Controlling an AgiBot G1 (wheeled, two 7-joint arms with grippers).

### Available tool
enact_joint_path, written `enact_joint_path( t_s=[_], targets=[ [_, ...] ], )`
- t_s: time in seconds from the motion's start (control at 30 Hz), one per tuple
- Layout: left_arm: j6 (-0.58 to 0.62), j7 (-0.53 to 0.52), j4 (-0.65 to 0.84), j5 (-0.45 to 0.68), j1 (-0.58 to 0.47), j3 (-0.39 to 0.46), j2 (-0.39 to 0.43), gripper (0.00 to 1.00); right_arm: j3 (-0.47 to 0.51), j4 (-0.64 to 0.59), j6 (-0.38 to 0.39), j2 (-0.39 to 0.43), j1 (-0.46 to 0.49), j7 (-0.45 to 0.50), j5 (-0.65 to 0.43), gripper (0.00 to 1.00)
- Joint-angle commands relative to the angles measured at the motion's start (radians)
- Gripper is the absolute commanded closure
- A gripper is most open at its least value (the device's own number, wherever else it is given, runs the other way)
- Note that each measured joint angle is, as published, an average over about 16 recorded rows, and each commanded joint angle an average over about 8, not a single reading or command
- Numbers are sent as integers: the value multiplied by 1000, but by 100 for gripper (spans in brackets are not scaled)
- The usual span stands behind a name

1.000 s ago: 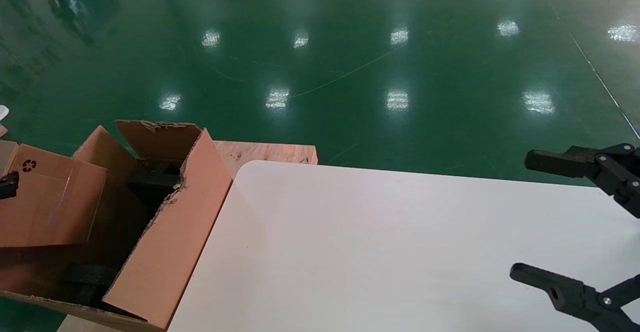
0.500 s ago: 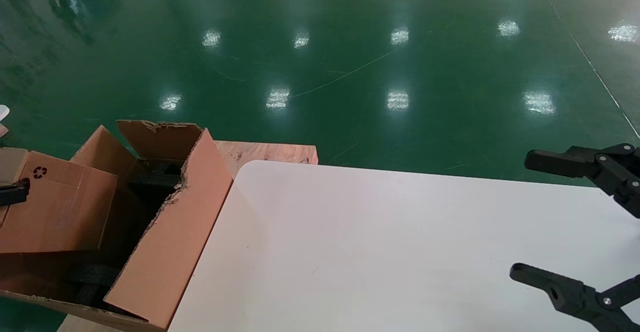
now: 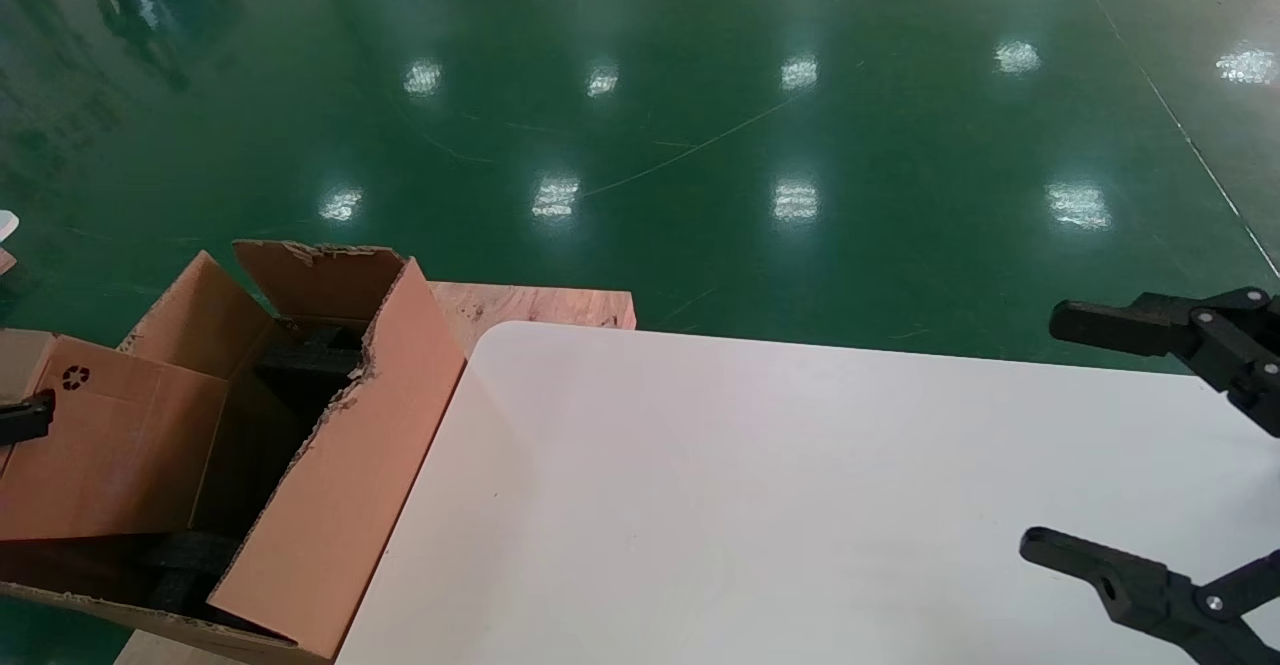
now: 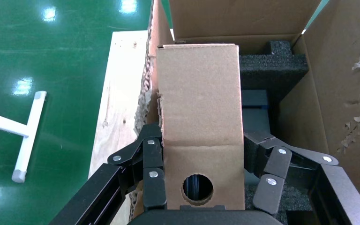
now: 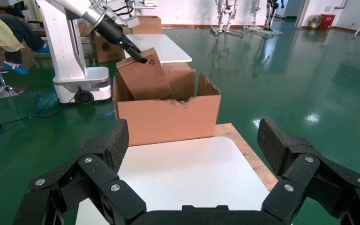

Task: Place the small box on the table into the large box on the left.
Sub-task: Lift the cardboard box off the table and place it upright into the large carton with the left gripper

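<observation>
My left gripper [image 4: 201, 140] is shut on the small box [image 4: 199, 108], a closed brown carton with a round hole on the face nearest the wrist. It holds the carton partly down inside the large box [image 4: 342, 93], above the black foam [image 4: 273, 70]. In the head view the small box [image 3: 110, 455] with its recycling symbol sits in the large box [image 3: 340, 485] at the far left, and one left finger [image 3: 25, 417] shows on it. My right gripper [image 3: 1045, 432] is open and empty over the right side of the white table [image 3: 750, 505].
The large box stands on a pale wooden board [image 3: 540, 305] against the table's left edge. Its torn flaps stand up around the opening. A white T-shaped stand [image 4: 28, 136] lies on the green floor beyond the board. The right wrist view shows the table [image 5: 187, 173] and the large box [image 5: 168, 117].
The small box has sunk lower into the large box with my left gripper on it, after a slight shift right. The right arm has not moved.
</observation>
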Motion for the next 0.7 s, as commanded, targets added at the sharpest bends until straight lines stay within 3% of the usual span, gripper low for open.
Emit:
enact_joint_path(
  t_s=[0.03,0.27,0.33,0.53,0.6,0.7],
  targets=[
    [-2,5,1,-12,1,12,-4,100,0,0,0,0,0,0,0,0],
    [-14,21,0,-55,-2,54,-13,100,0,0,0,0,0,0,0,0],
    [-15,25,1,-67,-4,64,-16,84,0,0,0,0,0,0,0,0],
    [-12,29,2,-101,-10,85,-23,10,0,0,0,0,0,0,0,0],
    [-10,29,2,-107,-11,88,-24,0,0,0,0,0,0,0,0,0],
    [-8,29,2,-111,-12,89,-25,0,0,0,0,0,0,0,0,0]
  ],
)
